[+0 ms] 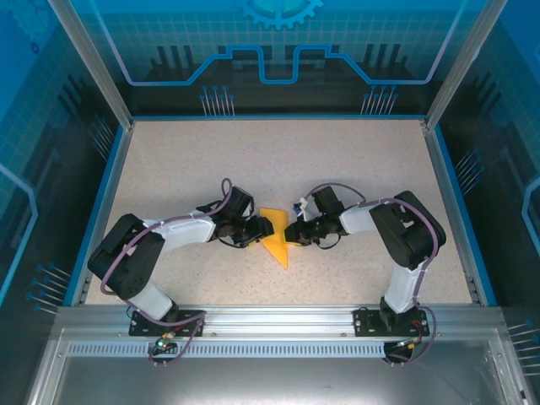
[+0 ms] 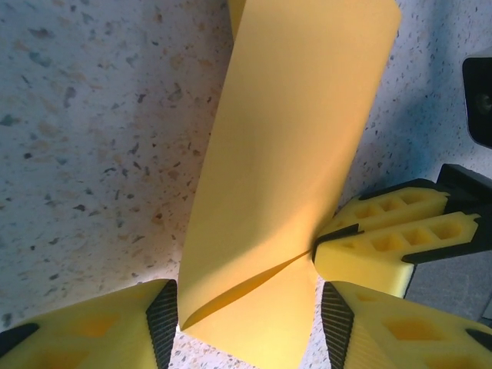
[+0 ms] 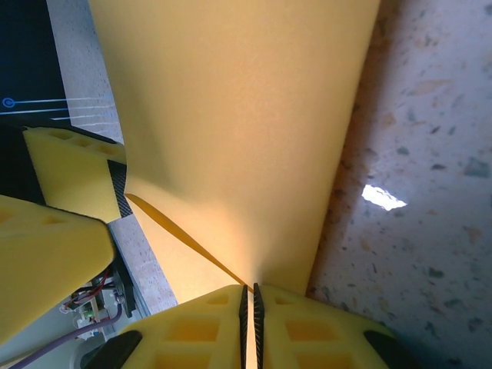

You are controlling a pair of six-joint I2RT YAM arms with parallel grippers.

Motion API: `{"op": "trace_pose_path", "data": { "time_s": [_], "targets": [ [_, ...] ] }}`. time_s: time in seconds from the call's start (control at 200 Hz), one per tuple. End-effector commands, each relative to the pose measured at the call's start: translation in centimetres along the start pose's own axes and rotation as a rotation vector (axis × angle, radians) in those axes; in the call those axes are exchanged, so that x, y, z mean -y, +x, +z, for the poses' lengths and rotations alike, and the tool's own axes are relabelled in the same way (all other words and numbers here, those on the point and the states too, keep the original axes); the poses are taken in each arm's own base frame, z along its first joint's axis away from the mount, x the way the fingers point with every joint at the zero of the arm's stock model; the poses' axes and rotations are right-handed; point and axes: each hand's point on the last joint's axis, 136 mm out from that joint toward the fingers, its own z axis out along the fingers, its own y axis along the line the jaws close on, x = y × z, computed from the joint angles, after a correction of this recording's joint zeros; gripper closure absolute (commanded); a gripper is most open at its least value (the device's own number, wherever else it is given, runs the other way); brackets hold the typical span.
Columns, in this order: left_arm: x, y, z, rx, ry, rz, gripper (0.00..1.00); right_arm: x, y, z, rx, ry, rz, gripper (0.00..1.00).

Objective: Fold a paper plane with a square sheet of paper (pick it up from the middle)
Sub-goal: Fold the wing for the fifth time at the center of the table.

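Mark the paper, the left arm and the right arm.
paper [image 1: 277,245]: top view, middle of the folded sheet.
left arm [image 1: 126,257]: top view, black elbow housing.
right arm [image 1: 413,232]: top view, black elbow housing.

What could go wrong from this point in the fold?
1. The right gripper pinches the paper only at its edge; a pull could slip it free or tear it.
2. The left gripper straddles it with open jaws where the fold gapes; closing now could set a crooked crease.
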Motion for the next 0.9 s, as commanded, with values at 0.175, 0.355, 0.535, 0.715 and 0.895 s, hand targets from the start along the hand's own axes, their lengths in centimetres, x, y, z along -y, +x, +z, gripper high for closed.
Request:
{"op": "trace_pose_path", "data": {
  "time_s": [0.175, 0.355, 0.535, 0.715, 0.895],
  "targets": [
    [2.1, -0.5, 0.5, -0.017, 0.084, 0.014, 0.59, 3.9, 1.4, 0.2, -0.024, 0.109, 0.105, 0.86],
    [2.5, -0.8, 0.6, -0.022, 0.089, 0.037, 0.77, 2.8, 0.7, -0.3, -0.009, 0.099, 0.092, 0.86],
    [2.6, -0.8, 0.4, -0.015, 0.091, 0.028, 0.87, 0.1, -0.3, -2.2, 0.042, 0.111, 0.033, 0.84],
    [2.9, -0.9, 0.1, -0.008, 0.099, 0.008, 0.92, -2.0, -0.3, -5.1, 0.128, 0.226, -0.072, 0.77],
    [3.0, -1.0, 0.0, -0.009, 0.091, -0.01, 0.94, -1.8, 1.1, -7.6, 0.268, 0.472, -0.207, 0.64]
  ]
}}
